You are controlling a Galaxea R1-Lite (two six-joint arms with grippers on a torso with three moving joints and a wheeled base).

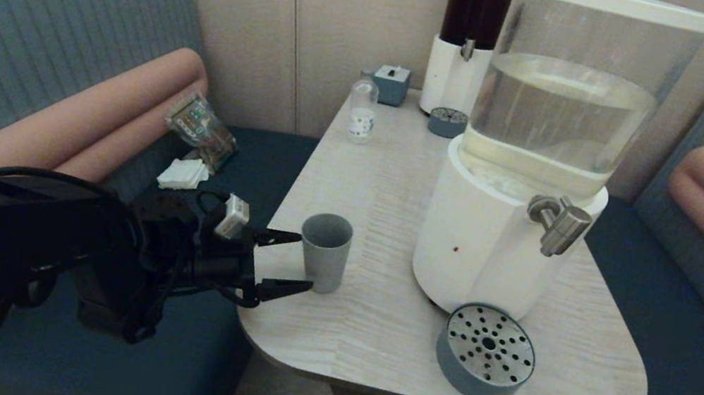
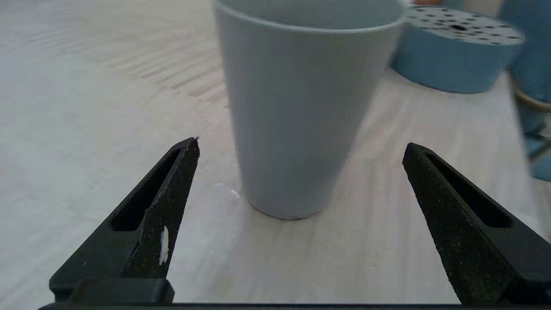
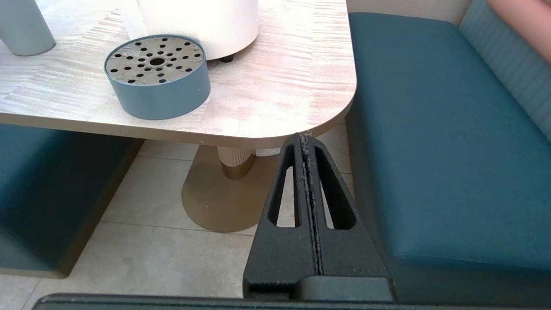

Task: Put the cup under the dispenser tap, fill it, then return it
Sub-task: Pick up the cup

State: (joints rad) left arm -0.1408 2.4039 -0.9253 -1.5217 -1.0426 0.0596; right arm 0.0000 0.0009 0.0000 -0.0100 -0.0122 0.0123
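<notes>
Black fingers of my left gripper [image 2: 301, 148] were spread wide, one on each side of the cup [image 2: 301, 107], touching nothing.

Upright and empty as far as I could see, the cup [image 1: 323, 251] stood on the table [image 1: 370, 344] well to the left of the white-based dispenser [image 1: 493, 250], apart from the dispenser tap [image 1: 558, 225] and the perforated drip tray [image 1: 487, 352] at the dispenser's foot. I judged it light, stiff matte plastic: easy to lift, but easy to tip with a nudge. It tapered downward, so I reckoned the best hold was mid-wall or a little higher, where the flare would resist slipping. Filled, it would be heavier and want a level carry. My right gripper [image 3: 305, 140] sat pressed together, parked low off the table's edge on the far side of the dispenser from the cup.
</notes>
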